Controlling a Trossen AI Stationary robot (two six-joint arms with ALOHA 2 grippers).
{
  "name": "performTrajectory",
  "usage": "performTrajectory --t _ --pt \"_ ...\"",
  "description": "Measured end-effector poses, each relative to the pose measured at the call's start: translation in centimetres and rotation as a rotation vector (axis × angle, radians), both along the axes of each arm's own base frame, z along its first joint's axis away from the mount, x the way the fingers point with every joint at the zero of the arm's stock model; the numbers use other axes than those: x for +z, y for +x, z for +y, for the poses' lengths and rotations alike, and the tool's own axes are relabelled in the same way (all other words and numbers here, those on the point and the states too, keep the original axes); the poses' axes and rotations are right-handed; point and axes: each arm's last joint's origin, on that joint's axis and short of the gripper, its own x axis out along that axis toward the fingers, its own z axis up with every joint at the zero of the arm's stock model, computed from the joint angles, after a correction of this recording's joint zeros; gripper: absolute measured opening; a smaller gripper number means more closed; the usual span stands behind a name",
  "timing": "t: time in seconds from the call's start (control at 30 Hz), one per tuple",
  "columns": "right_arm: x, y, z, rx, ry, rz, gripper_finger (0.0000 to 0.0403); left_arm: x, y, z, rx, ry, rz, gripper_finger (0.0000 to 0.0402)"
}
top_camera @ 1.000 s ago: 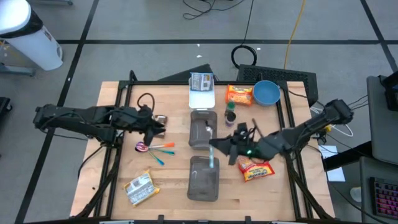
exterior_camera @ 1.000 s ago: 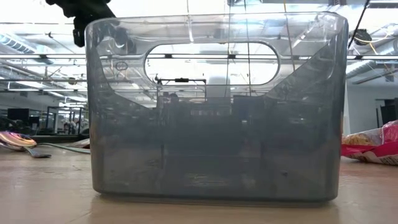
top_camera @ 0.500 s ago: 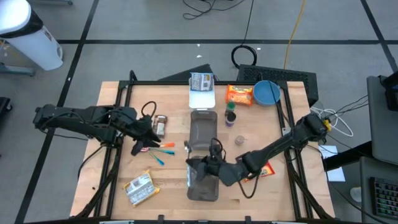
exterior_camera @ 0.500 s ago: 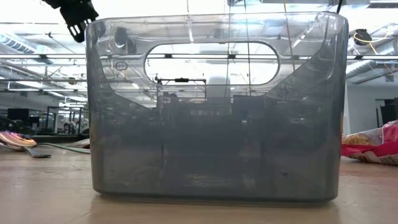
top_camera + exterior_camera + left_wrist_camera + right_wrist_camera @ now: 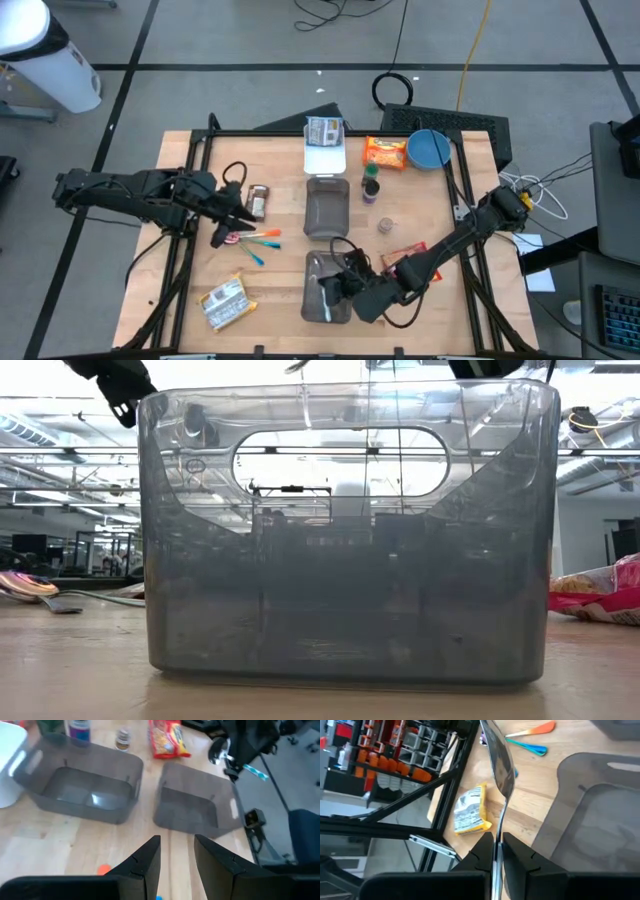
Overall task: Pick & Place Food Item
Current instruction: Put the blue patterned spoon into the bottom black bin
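Note:
My right gripper point(image 5: 338, 287) reaches in from the table's right and hangs over the near grey bin point(image 5: 328, 292), shut on a metal spoon point(image 5: 500, 765) with a teal handle end point(image 5: 252, 770). My left gripper point(image 5: 176, 851) is open and holds nothing. It stays above the table's left half, beside the loose utensils point(image 5: 252, 240). A yellow food packet point(image 5: 226, 304) lies flat near the front left. A red snack bag point(image 5: 408, 258) lies right of the near bin, partly under my right arm. My right gripper pinches the spoon's thin metal handle point(image 5: 496, 839) between its two shut fingers. The bowl point(image 5: 501, 767) sticks out ahead of the fingertips. The spoon is lifted clear, above the near bin's left side.
A second grey bin point(image 5: 327, 208) stands at the centre, with a white bin point(image 5: 325, 155) behind it. An orange packet point(image 5: 385, 152), a blue bowl point(image 5: 428, 150), a bottle point(image 5: 371, 186) and a small jar point(image 5: 385, 227) stand at the far right. The near bin point(image 5: 350, 530) fills the low view.
My right gripper has carried the spoon from the table's centre right toward the near edge and the left. It has sunk lower and rolled, and it ends over the near bin. My left gripper has turned a little where it is.

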Motion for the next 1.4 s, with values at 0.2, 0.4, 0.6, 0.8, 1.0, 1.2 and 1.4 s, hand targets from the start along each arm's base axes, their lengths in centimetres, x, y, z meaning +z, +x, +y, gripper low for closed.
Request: performTrajectory --t 0.2,0.4,0.6,0.8,1.0,1.2,1.4 --pt "-0.5 -0.2 -0.5 0.002 -0.009 0.068 0.001 0.2 0.1 0.2 0.056 0.02 -0.019 0.0124" --pt "-0.8 0.0 -1.1 0.024 -0.04 0.111 0.001 0.4 0.3 0.3 0.092 0.031 -0.05 0.0124" --pt "-1.3 1.3 -2.5 0.099 -0.046 0.138 0.001 0.7 0.5 0.3 0.096 0.028 -0.087 0.0124" --pt "-1.7 1.6 -2.7 0.14 -0.048 0.167 0.001 0.7 0.4 0.3 0.096 0.029 -0.081 0.0124" --pt "-2.2 1.1 -2.6 0.133 -0.049 0.222 0.001 0.7 0.4 0.3 0.094 0.033 -0.083 0.0124" --pt "-2.7 1.2 -2.5 0.116 -0.033 0.239 0.001 0.7 0.5 0.3 0.109 0.045 -0.083 0.0124" --pt "-4.1 1.9 -2.4 0.137 0.0 0.271 0.001 0.7 0.5 0.3 0.105 0.057 -0.086 0.0124"
